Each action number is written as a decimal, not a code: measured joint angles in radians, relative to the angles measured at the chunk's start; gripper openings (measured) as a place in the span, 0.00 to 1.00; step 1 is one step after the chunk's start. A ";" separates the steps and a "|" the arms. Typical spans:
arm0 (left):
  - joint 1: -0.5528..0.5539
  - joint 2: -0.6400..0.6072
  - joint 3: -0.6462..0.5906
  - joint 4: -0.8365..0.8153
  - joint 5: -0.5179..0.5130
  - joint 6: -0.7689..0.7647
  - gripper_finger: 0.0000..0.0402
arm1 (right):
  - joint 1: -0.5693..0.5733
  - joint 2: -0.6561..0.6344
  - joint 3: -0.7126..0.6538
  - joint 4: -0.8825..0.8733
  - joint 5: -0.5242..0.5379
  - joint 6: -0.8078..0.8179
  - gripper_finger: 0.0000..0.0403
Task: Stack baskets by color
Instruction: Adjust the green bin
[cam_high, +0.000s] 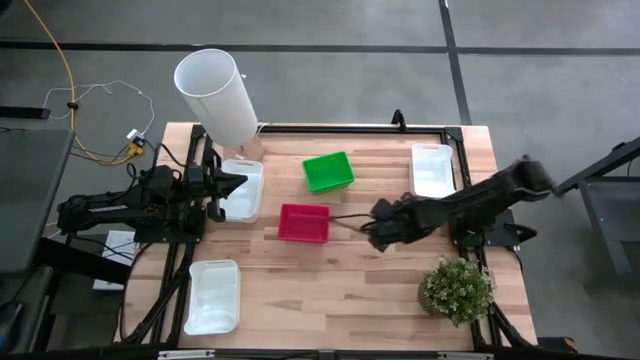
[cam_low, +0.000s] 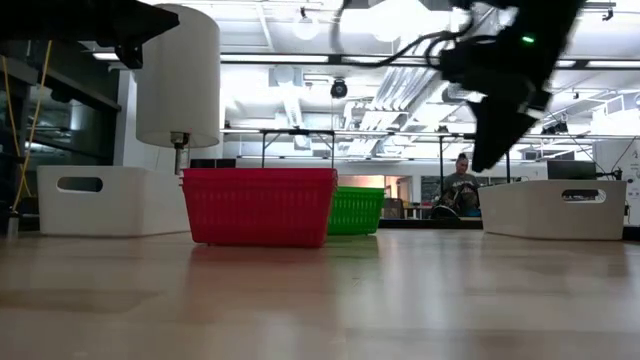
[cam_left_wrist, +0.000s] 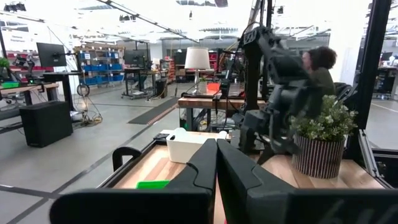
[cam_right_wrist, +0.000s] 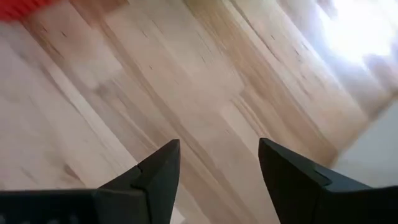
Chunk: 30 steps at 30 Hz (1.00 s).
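Observation:
A red basket (cam_high: 303, 222) stands on the table's middle, with a green basket (cam_high: 328, 171) behind it toward the far edge. White baskets rest at the left (cam_high: 241, 190), the far right (cam_high: 432, 168) and the near left (cam_high: 212, 296). My right gripper (cam_high: 340, 222) hangs open just right of the red basket, slanting down over bare wood (cam_right_wrist: 217, 155), and a sliver of the red basket (cam_right_wrist: 25, 6) shows in its wrist view. My left gripper (cam_high: 238, 183) is shut, level, above the left white basket, with nothing in it (cam_left_wrist: 216, 155).
A tall white cylinder (cam_high: 215, 95) stands at the far left corner. A potted plant (cam_high: 457, 290) sits at the near right, close to my right arm. Bare wood lies between the red basket and the near edge. A person (cam_low: 462, 185) sits in the room beyond.

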 joint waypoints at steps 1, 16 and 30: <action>0.000 0.000 0.000 0.001 0.000 0.003 0.00 | 0.000 -0.056 -0.062 0.066 0.004 -0.011 0.50; 0.000 0.000 0.000 0.003 -0.027 0.044 0.00 | -0.054 -0.490 -0.624 1.395 0.092 -0.774 0.46; 0.000 0.000 0.000 0.003 -0.034 0.044 0.00 | -0.292 0.016 -0.177 1.039 -0.179 -0.665 0.02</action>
